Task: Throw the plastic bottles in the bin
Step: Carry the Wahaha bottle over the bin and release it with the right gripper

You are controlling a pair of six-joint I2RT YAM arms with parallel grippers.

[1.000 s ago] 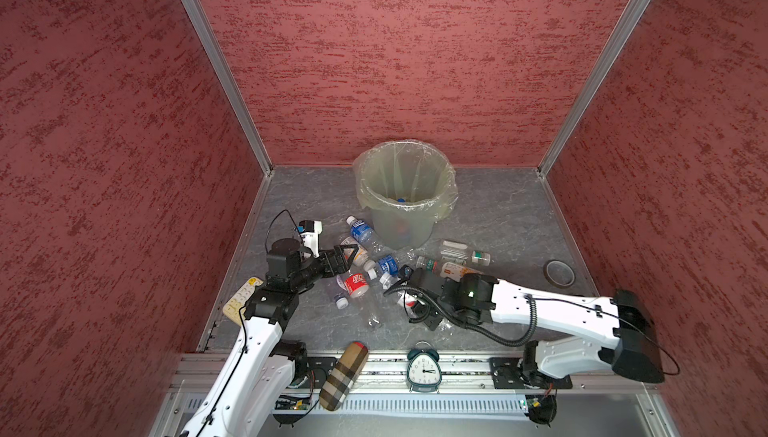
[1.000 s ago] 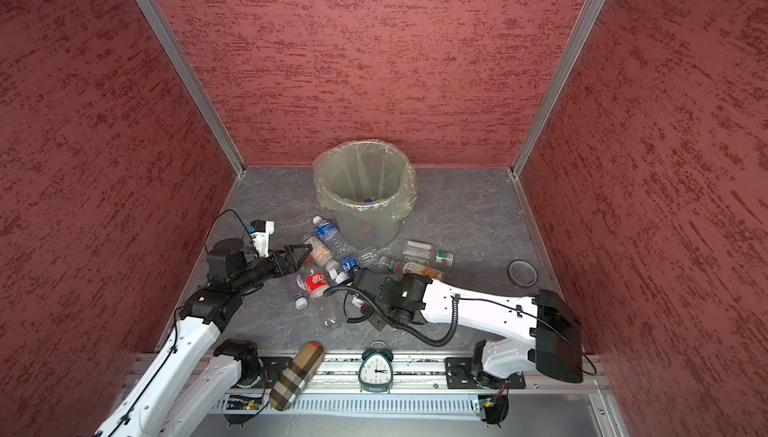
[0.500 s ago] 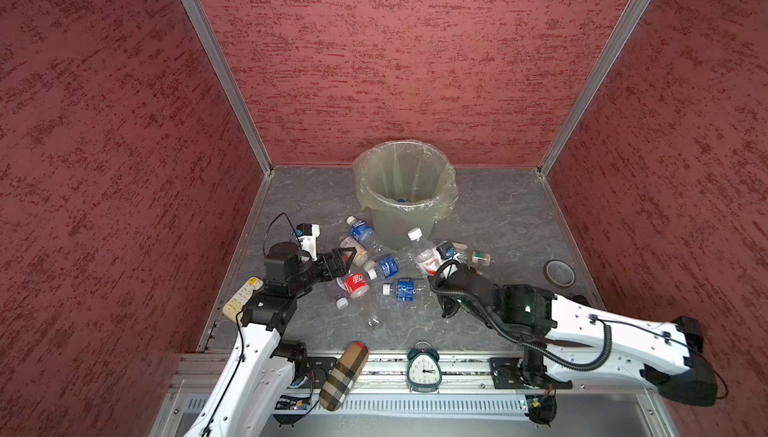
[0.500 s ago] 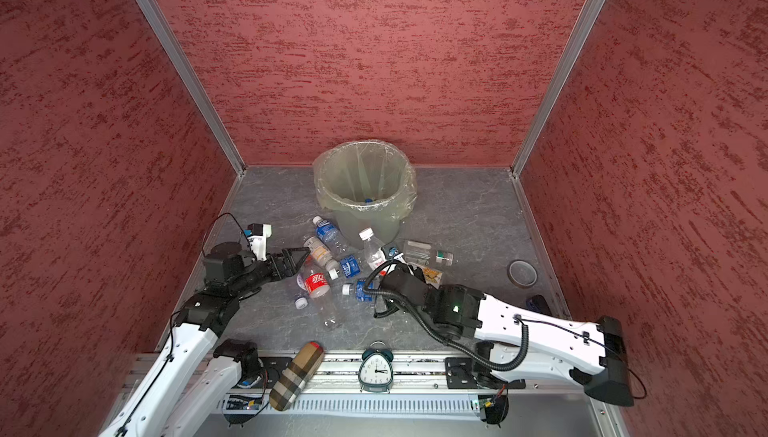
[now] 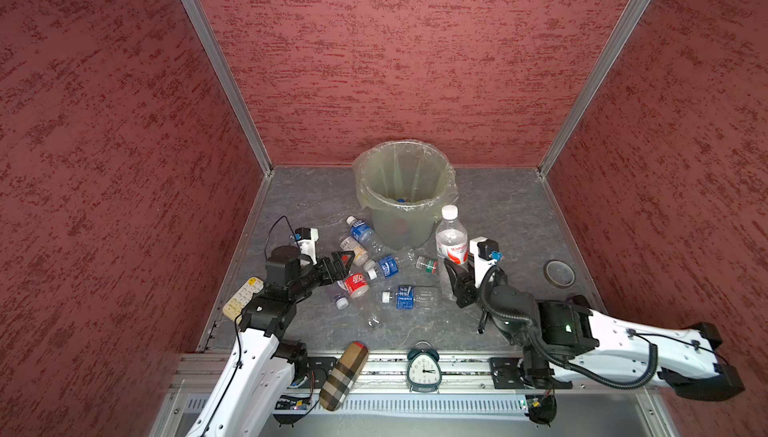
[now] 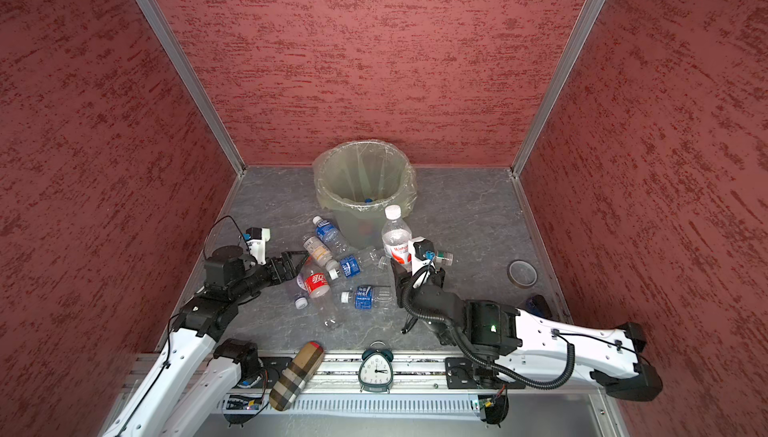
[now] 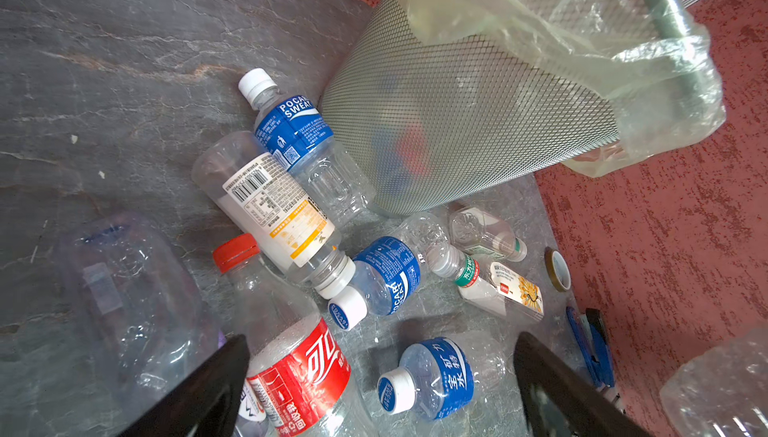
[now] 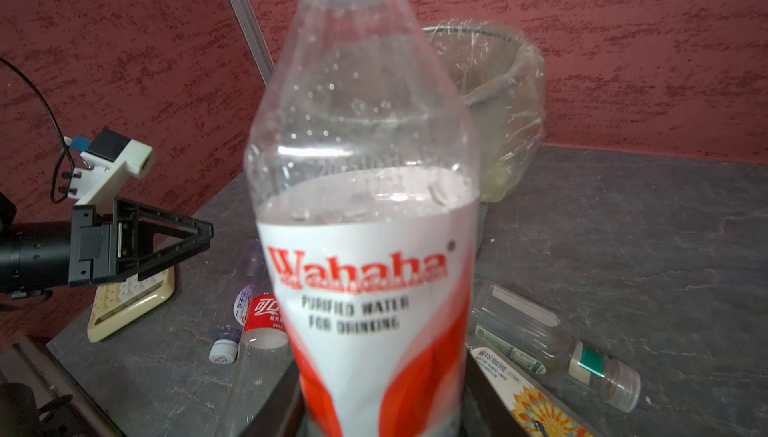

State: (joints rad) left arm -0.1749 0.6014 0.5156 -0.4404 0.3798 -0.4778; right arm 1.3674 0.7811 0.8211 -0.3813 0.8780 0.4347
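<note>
A clear bottle with a red-and-white label (image 5: 451, 243) stands upright, clear of the bench (image 5: 498, 214). The right tool (image 5: 454, 275) is clamped low on its body. In both top views its white cap shows against the near wall of the bin (image 5: 395, 227), just beside the rim and not over the opening. The step in hand looks like the carry: one bottle picked and lifted, not yet dropped. The next move likely calls for raising it above the bag-lined rim, bringing it over the mouth, and only then parting the jaws.

The other plastic bottles (image 5: 390, 266) lie scattered on the bench in front of the bin, between the two arms. Over them hovers the left tool (image 5: 343, 262), jaws wide apart and gripping nothing. It is poised above a red-labelled bottle (image 7: 299, 372), and would need to come down around that bottle and close on it.
</note>
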